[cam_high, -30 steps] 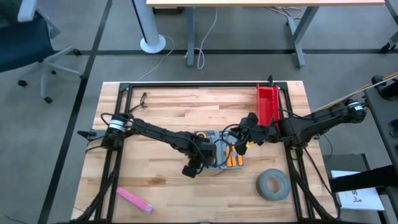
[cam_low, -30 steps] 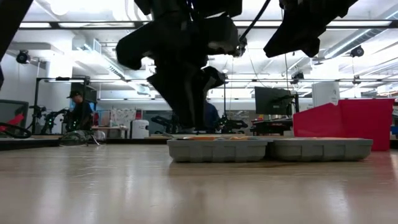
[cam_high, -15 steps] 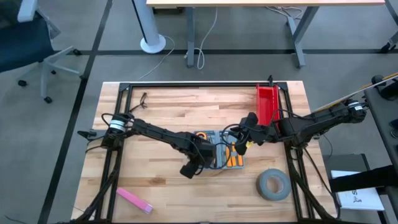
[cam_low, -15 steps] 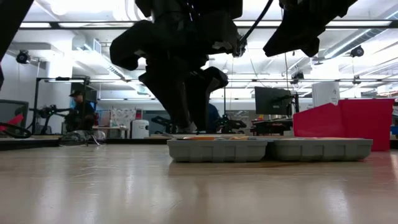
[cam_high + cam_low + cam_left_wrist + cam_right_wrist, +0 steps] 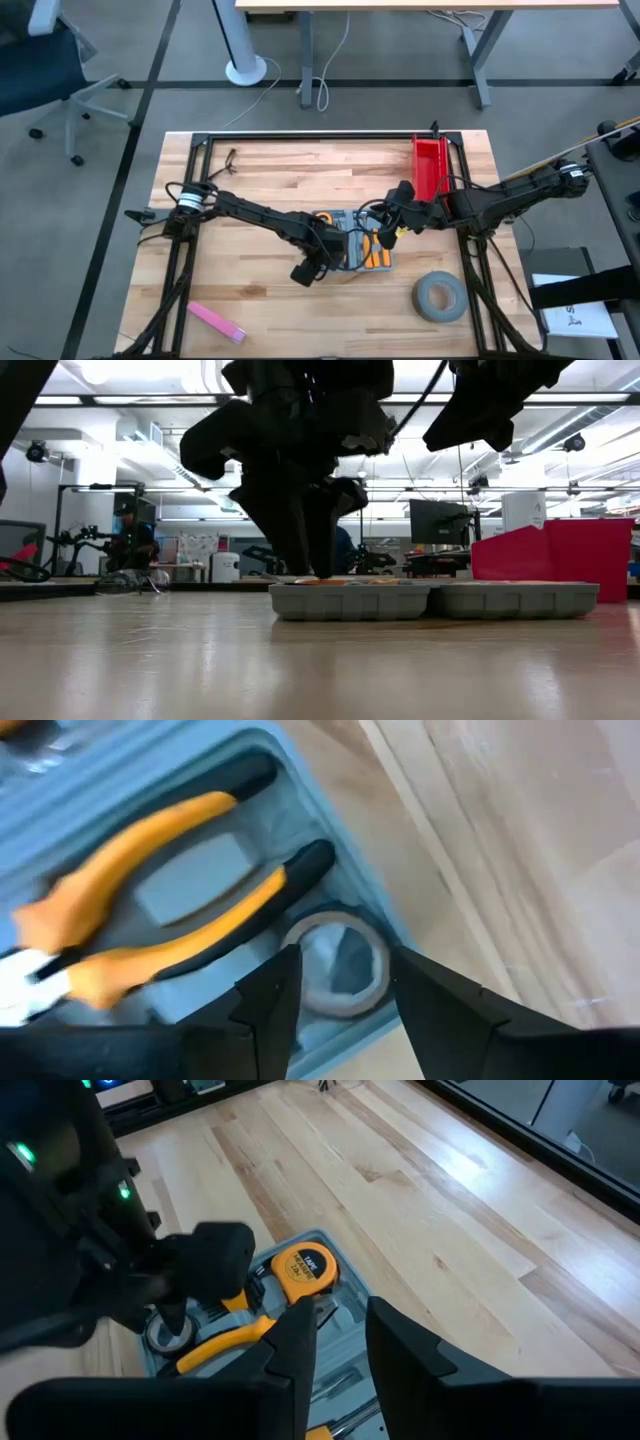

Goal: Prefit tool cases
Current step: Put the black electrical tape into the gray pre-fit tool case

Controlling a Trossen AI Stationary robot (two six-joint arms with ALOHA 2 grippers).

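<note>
- While the left gripper [image 5: 338, 982] hangs over the near corner of the tool case [image 5: 357, 242], we see little net change vs a sec ago: in the low view its fingers [image 5: 300, 525] went from together to splayed, now still apart, tips down at the case's rim.
- Left wrist view: fingers spread w/ a gap, straddling a small tape roll [image 5: 338, 965] seated in the corner recess; no firm pinch visible.
- Orange-handled pliers [image 5: 150, 920] lie in their recess beside it.
- Case sits open at centre of the tabletop [image 5: 280, 170], slightly right of middle in the high view.
- Right gripper [image 5: 336, 1342] hovers above the case's other side, fingers narrowly apart, holding nothing.
- Our read: the roll is being nudged into its seat; prefit underway, not done.
</note>
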